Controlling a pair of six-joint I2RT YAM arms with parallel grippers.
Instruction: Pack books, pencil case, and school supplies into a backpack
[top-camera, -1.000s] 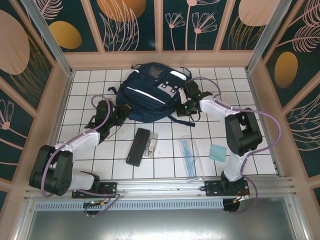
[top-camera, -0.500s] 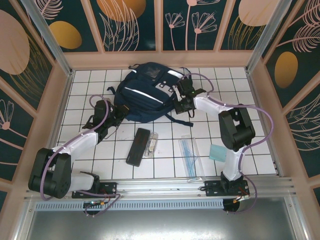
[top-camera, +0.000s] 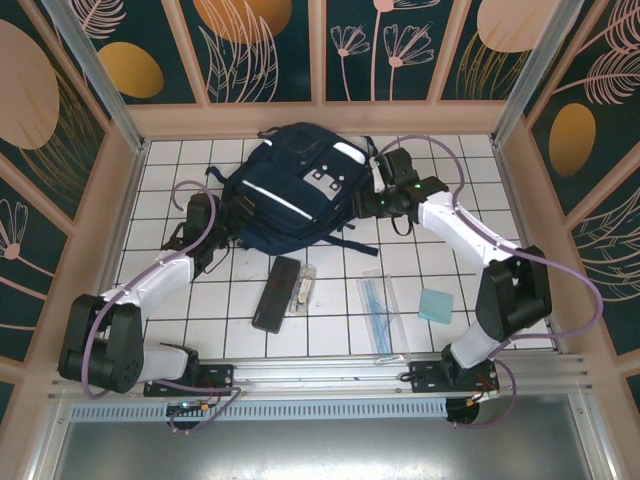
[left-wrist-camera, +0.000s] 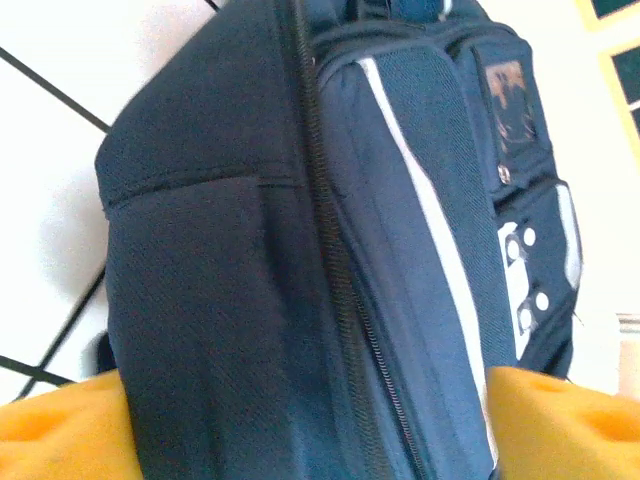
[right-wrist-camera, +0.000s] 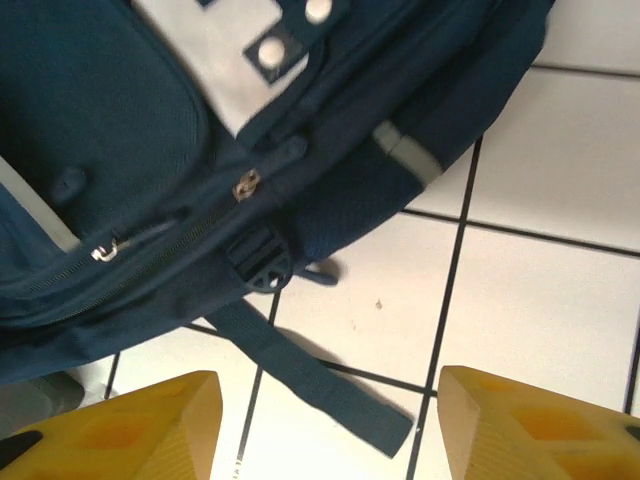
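Note:
The navy backpack lies at the back middle of the tiled floor, its front with white stripes and grey patch facing up. My left gripper is at its left side; in the left wrist view my left gripper stands open, its jaws wide apart on either side of the backpack's zipped edge. My right gripper is at the backpack's right side, open above a loose strap and bare tile. The black pencil case, clear tube, ruler set and teal pad lie nearer the arms. The books are out of view.
Wooden walls with dark patterned panels close in the floor at the back and on both sides. A metal rail with both arm bases runs along the near edge. A buckle and zip pulls sit on the backpack's near-right corner.
Both grippers have opened. The right gripper pulled back to the right of the backpack, its elbow swinging outward. The backpack turned slightly and settled.

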